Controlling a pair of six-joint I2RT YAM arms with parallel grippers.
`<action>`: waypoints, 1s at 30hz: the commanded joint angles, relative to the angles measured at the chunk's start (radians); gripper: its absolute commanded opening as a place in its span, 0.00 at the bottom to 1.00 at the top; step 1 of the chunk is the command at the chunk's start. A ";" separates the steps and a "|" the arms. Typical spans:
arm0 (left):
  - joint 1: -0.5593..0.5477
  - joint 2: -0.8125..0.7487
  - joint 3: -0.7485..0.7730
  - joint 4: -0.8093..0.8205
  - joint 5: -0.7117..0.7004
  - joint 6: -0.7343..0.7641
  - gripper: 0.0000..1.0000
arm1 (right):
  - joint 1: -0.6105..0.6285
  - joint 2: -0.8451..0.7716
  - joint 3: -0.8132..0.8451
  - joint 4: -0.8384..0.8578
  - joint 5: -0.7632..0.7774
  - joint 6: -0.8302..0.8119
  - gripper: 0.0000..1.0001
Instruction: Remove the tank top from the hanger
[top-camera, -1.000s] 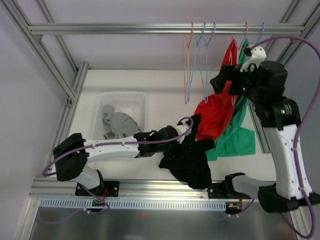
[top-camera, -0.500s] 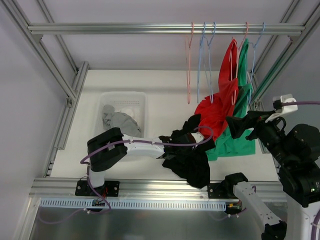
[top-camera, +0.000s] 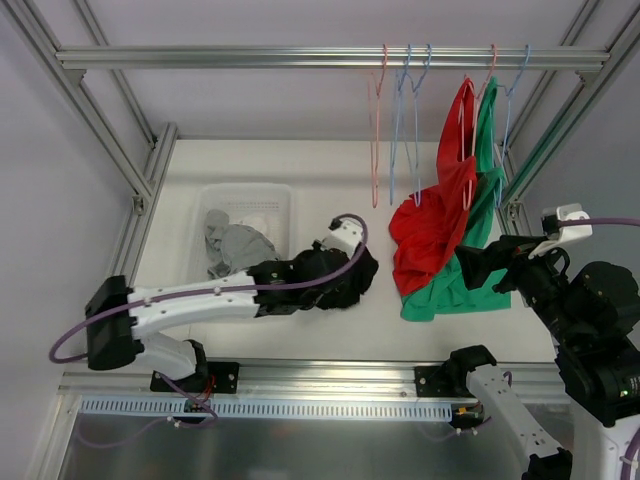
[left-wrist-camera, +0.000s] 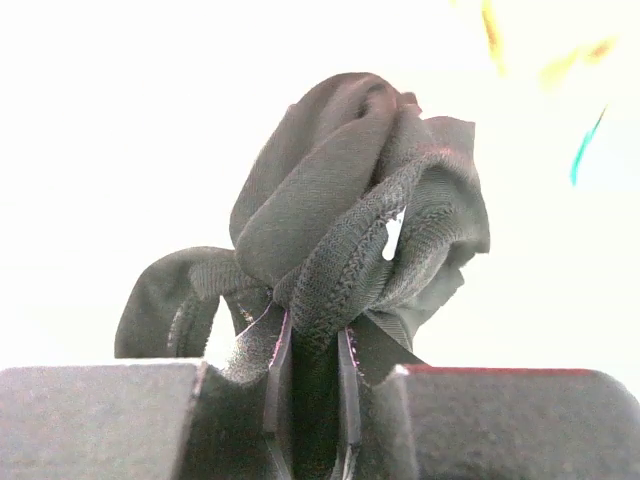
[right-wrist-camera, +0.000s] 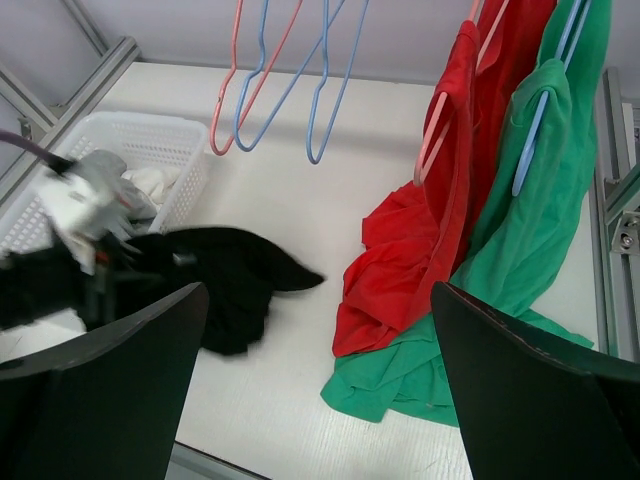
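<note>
White basket (top-camera: 245, 188), far left, grey clothes (top-camera: 232, 248) inside. Left gripper (left-wrist-camera: 310, 345): we log its jaws clamped on a bunched fold of the black top (left-wrist-camera: 350, 200). That top is off any hanger and is held up above the table (top-camera: 330, 190) just right of the basket. Bare hangers (top-camera: 395, 130) on the rail (top-camera: 220, 57). Red top (top-camera: 430, 235) and green top (top-camera: 475, 285), both hung, hems pooled on the table. Right gripper (right-wrist-camera: 318, 300): we see its fingers spread wide, holding nothing.
</note>
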 joint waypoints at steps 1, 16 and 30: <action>-0.001 -0.163 0.046 -0.036 -0.229 0.032 0.00 | -0.004 0.003 -0.004 0.015 0.017 -0.017 1.00; 0.308 -0.321 0.336 -0.227 -0.210 0.089 0.00 | -0.004 0.001 0.033 0.015 0.000 -0.013 0.99; 0.760 -0.204 0.094 -0.239 0.160 -0.192 0.00 | -0.004 0.038 0.004 0.032 -0.062 -0.008 1.00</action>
